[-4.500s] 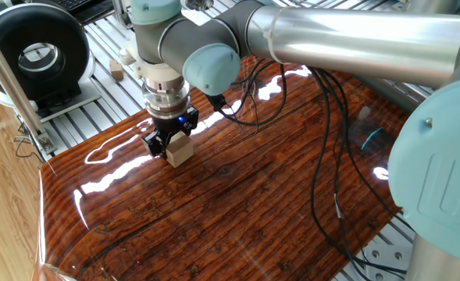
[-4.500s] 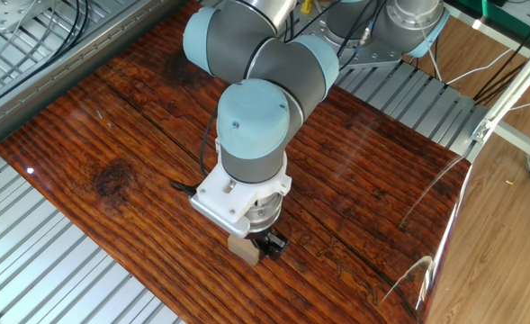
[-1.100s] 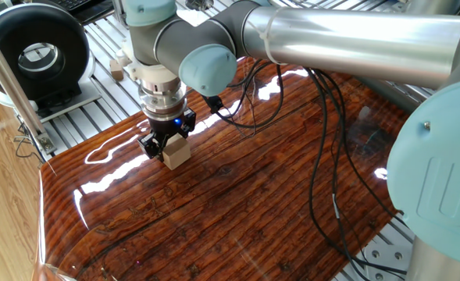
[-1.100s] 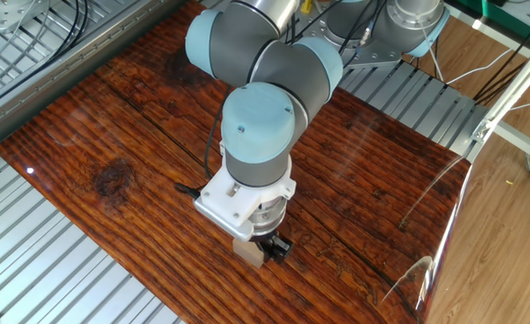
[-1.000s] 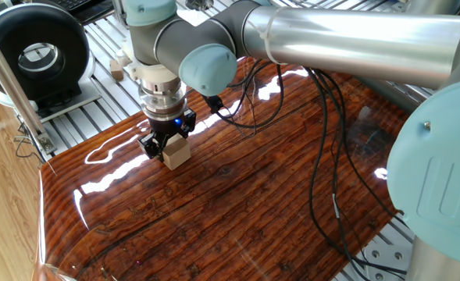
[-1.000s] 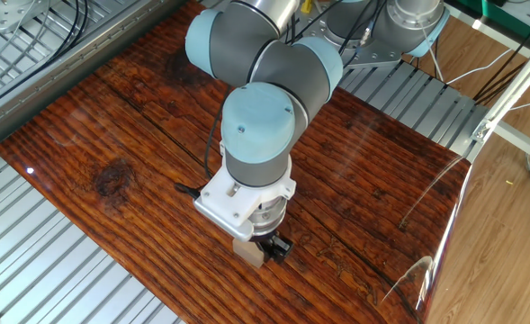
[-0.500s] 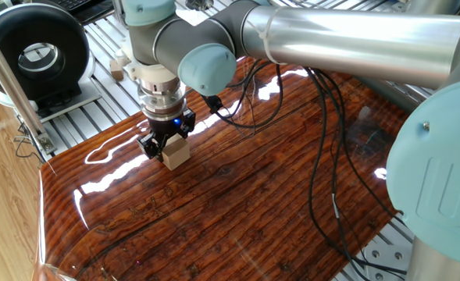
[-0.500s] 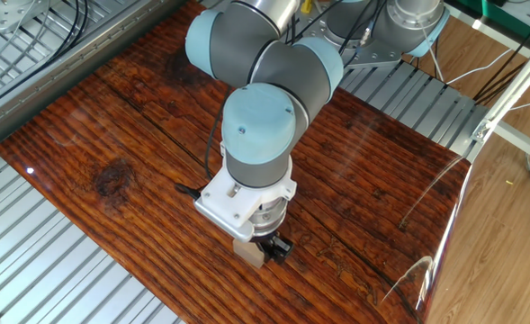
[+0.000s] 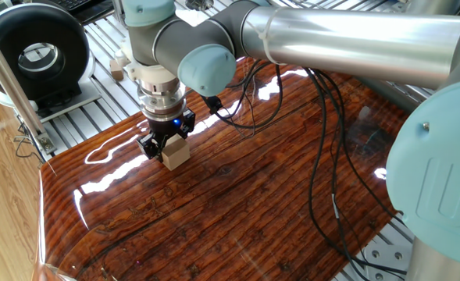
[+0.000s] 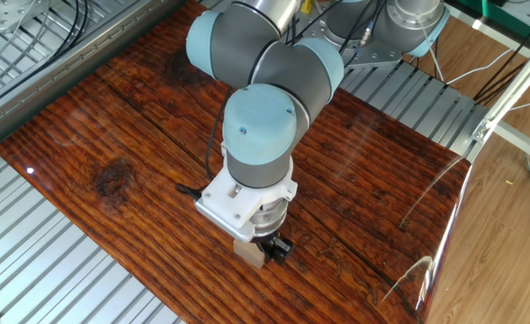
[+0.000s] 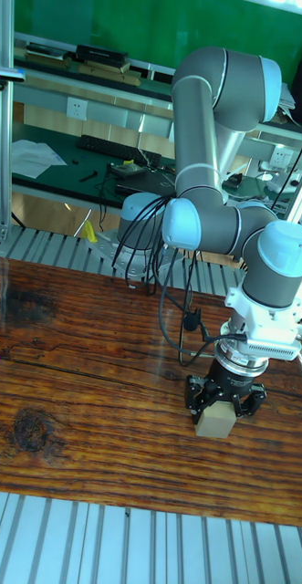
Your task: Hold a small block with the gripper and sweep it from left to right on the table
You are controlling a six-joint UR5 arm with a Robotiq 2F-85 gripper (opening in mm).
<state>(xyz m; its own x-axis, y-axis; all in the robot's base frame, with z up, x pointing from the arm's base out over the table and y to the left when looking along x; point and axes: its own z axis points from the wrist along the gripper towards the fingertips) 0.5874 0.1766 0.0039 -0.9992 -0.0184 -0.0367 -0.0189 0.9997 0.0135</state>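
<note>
The small block (image 9: 176, 154) is a pale beige wooden cube resting on the table (image 9: 237, 211), a glossy reddish-brown board. My gripper (image 9: 167, 144) points straight down and is shut on the small block, one black finger on each side. In the other fixed view the small block (image 10: 249, 254) peeks out below the wrist, with the gripper (image 10: 263, 249) mostly hidden by the arm. The tall fixed view shows the gripper (image 11: 223, 400) clamping the small block (image 11: 215, 423) near the table's (image 11: 87, 401) right end.
A tinier brownish block (image 9: 117, 71) lies on the aluminium slat frame (image 9: 97, 101) behind the table. A black round device (image 9: 38, 55) stands at the back left. Black cables (image 9: 323, 156) trail over the board. A metal post (image 9: 11, 86) rises at the left edge.
Since 4.5 s ago the gripper has slid the small block a short way across the table. Over the last second nothing has visibly moved.
</note>
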